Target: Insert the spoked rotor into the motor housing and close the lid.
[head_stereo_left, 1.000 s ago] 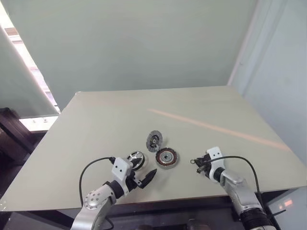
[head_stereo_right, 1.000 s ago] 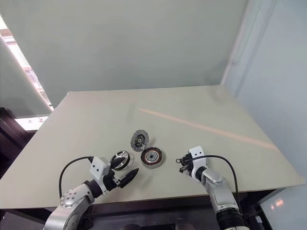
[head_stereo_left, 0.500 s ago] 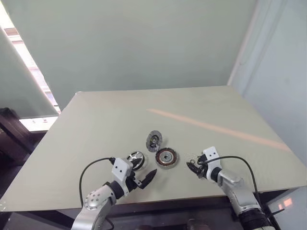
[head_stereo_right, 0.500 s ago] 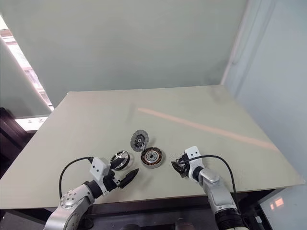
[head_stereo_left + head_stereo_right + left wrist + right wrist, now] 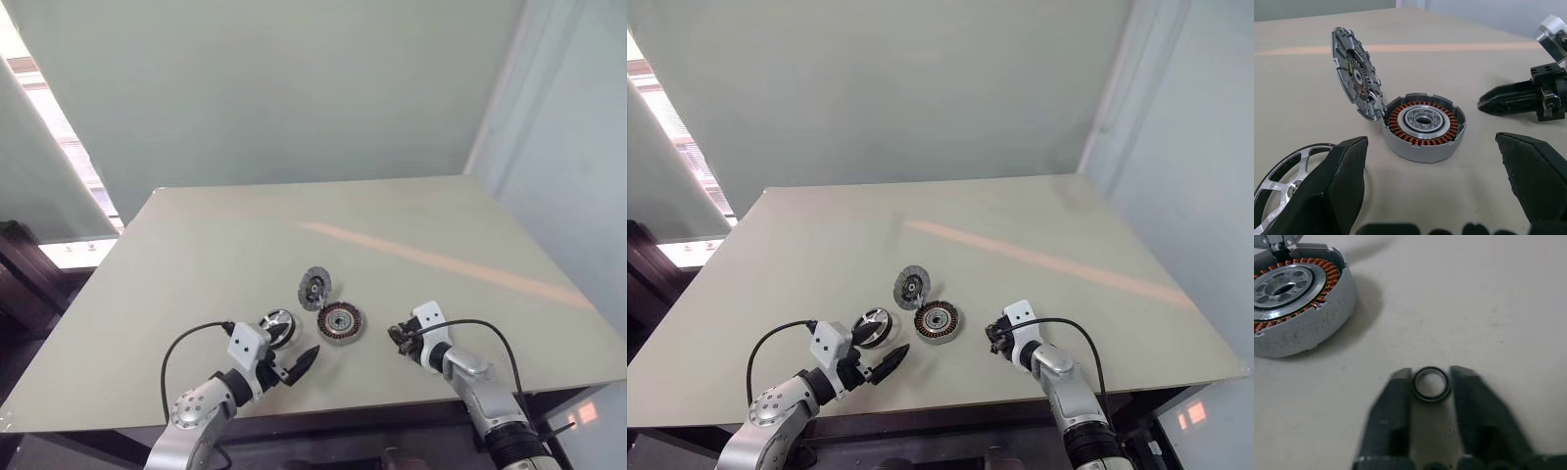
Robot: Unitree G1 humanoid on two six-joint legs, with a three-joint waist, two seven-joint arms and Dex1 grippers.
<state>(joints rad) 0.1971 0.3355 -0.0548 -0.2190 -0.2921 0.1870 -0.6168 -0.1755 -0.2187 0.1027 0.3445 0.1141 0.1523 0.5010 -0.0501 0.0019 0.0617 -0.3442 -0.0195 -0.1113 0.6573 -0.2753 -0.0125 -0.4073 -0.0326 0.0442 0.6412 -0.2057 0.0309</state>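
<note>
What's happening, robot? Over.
Left gripper open, empty. Right gripper pinching small metal ring. Shiny spoked rotor beside copper-wound housing; hinged grey lid up.

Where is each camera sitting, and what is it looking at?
Head cameras, both eyes: high up, looking down over the table at both arms and the motor parts.
Left wrist camera: low behind the open left gripper, facing the motor housing with its raised lid, the spoked wheel and the right gripper.
Right wrist camera: behind the right gripper, its fingers around a small ring, housing beyond.
Shared: all views show the housing.
</note>
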